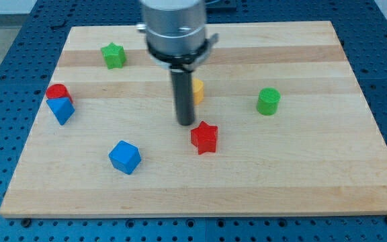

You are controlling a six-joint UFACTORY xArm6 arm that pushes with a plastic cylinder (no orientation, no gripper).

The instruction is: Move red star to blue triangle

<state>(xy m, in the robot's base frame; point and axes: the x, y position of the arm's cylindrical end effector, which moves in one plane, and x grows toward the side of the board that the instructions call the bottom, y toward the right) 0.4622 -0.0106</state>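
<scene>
Camera view: my tip [186, 124] holds nothing, just up-left of the red star [204, 138], perhaps touching it; the blue triangle [60, 109] sits well apart at the view's left.

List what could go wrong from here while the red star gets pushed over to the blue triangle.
1. My tip sits at the red star's upper left, so pushing now would send it rightward, away from the blue triangle.
2. The blue cube lies near the leftward path and could get knocked.
3. The red cylinder touches the triangle; arriving hard may shove both.
</scene>
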